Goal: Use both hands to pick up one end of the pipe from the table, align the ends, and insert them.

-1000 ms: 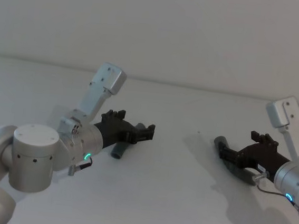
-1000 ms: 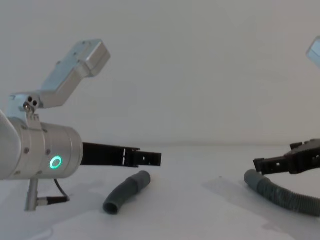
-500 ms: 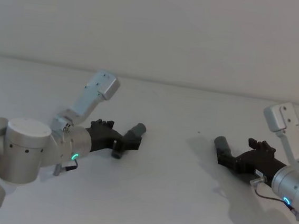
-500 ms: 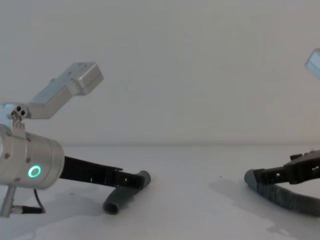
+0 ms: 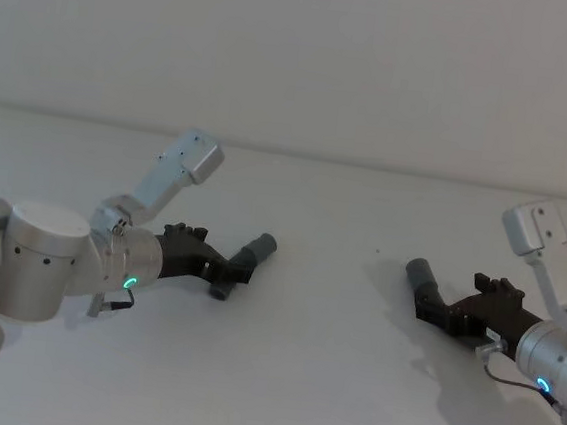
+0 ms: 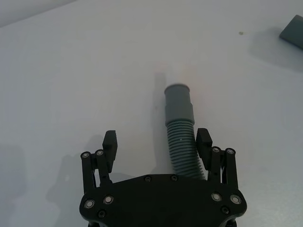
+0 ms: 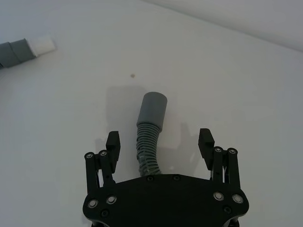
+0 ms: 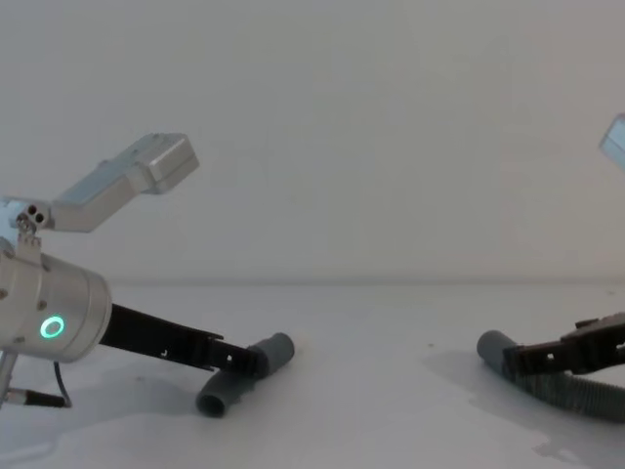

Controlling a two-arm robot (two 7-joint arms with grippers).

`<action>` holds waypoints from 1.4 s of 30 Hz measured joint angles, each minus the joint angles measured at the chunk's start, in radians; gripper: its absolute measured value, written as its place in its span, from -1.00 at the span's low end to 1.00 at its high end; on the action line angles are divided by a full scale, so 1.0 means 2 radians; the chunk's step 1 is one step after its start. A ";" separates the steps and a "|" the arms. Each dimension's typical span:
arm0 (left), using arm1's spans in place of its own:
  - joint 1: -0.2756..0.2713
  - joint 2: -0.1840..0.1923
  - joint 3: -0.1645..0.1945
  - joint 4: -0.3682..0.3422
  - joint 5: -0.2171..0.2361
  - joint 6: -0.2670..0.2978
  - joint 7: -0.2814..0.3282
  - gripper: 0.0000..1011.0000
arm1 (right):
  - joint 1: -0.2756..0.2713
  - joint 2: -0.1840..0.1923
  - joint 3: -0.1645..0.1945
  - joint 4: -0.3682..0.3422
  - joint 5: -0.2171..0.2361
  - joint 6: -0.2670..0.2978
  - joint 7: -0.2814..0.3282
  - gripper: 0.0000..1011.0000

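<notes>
While the short hose [image 6: 180,124] & the long hose [image 7: 150,124] lie on the bench [image 5: 298,375], the left pincer [image 6: 157,137] sits spread wide round the short one. The right pincer [image 7: 159,137] sits spread wide round the long one, just behind its cuff. Nothing's gripped yet; lift, line-up & push-in are all left to do.

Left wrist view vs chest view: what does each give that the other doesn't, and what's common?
Left wrist: the left gripper with jaws open, straddling the ribbed section of the short hose, which lies nearer one finger; its smooth cuff points away from the gripper.
Chest: the side profile, with the right gripper low at the long hose, plus the left arm's green ring light.
Both: left gripper, short hose, white table, and the long hose, a cuff corner of it in the wrist view.
</notes>
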 joint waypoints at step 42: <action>-0.029 -0.011 0.019 0.046 0.019 -0.016 -0.054 0.98 | -0.005 -0.009 0.009 0.005 -0.010 0.030 0.012 0.98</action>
